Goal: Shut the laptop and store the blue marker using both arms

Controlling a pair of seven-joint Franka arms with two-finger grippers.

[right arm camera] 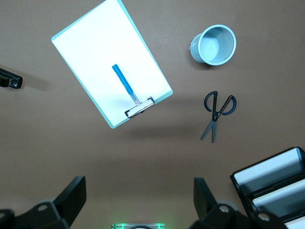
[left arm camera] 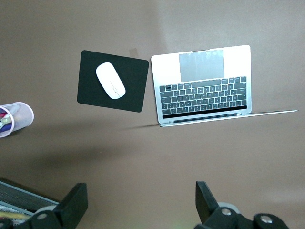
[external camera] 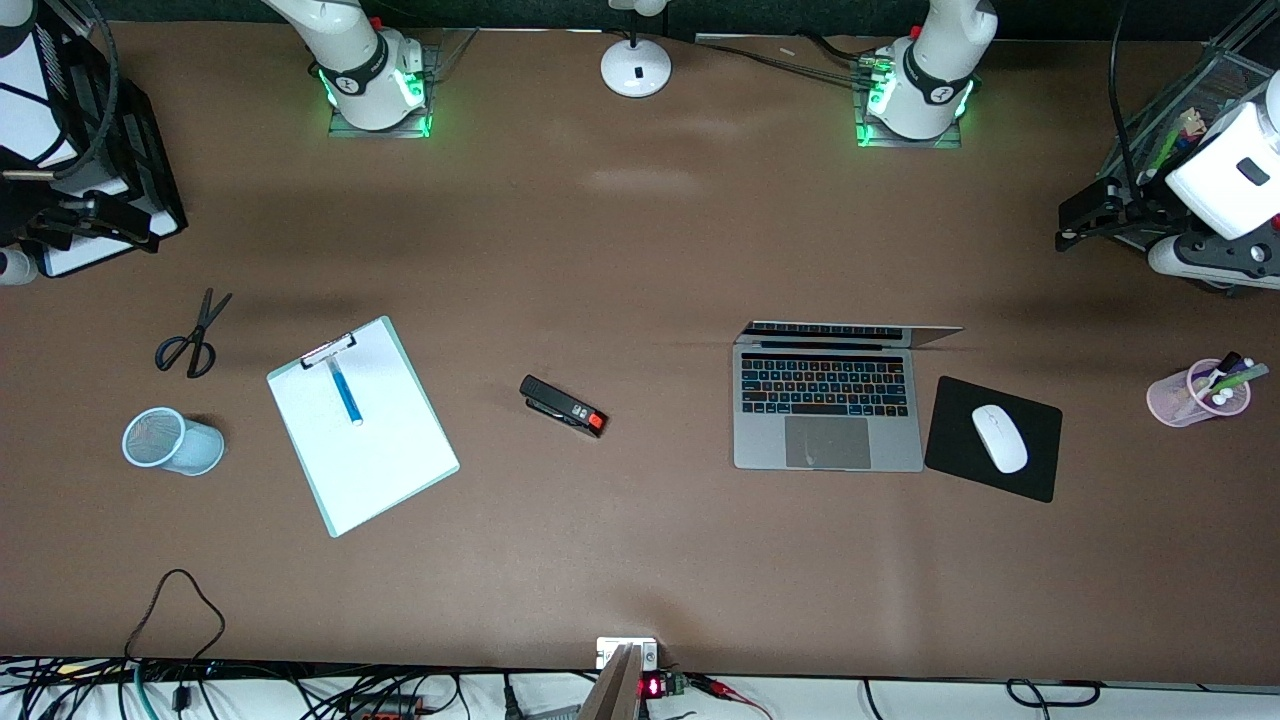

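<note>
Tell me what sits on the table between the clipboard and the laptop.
Only the black stapler lies between the clipboard and the laptop; the rest is bare table, shown in the front view.

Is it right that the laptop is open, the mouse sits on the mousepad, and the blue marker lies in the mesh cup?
Not quite. The blue marker lies on the clipboard, not in the mesh cup, as the front view shows. The laptop is open and the mouse sits on the mousepad.
</note>
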